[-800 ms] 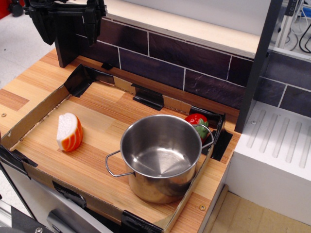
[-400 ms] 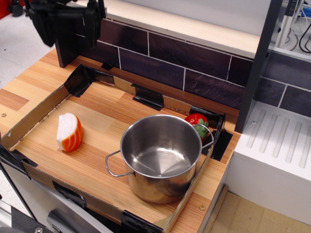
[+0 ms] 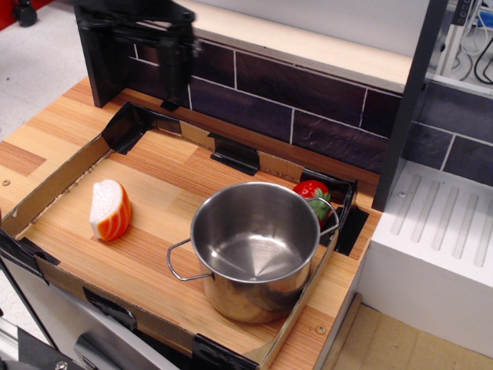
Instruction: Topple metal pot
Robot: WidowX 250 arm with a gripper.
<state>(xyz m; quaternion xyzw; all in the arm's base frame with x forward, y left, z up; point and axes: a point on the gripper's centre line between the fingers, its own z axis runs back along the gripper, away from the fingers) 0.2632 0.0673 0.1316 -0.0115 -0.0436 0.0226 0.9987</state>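
Note:
The metal pot (image 3: 254, 250) is a large shiny steel cylinder with two thin wire loop handles. It stands upright and empty at the front right of the cardboard-edged wooden tray (image 3: 54, 185). My black gripper (image 3: 139, 73) hangs high at the back left, above the tray's far corner and well apart from the pot. Its jaws stand wide apart and hold nothing; its outline is partly blurred.
A toy strawberry (image 3: 312, 194) sits just behind the pot against the tray's back right corner. An orange-and-white toy salmon sushi stands at the tray's left. A dark tiled wall (image 3: 293, 96) runs behind. A white drainer (image 3: 443, 223) is on the right.
My gripper has moved to the right along the back wall, toward the pot's side. The pot, strawberry and sushi have not moved.

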